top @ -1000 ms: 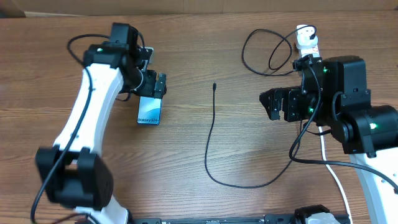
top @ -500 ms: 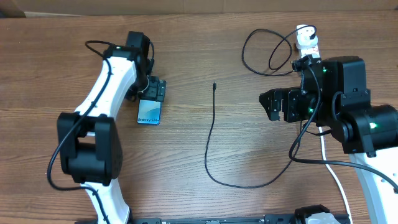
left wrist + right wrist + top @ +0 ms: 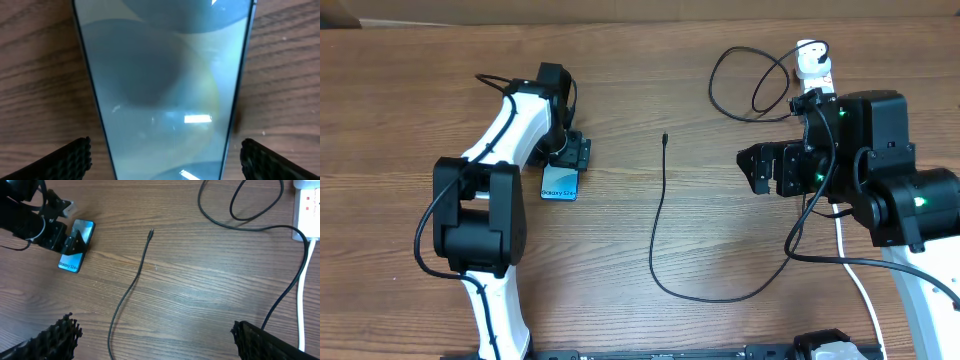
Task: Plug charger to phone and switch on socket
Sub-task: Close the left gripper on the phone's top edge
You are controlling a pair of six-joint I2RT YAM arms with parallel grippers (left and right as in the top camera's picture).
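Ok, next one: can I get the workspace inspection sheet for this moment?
surface: wooden table, bare grain, no spills
job's things: phone flat, screen up; charger not plugged into it, its free end lying mid-table; socket at the far right, partly behind the right arm
clutter: nothing seen
grippers: left gripper open, jaws straddling the phone; right gripper open, empty, above the table
cables: charger loops near the socket; white cord runs down the right side
surroundings: a pale backdrop beyond the table's far edge
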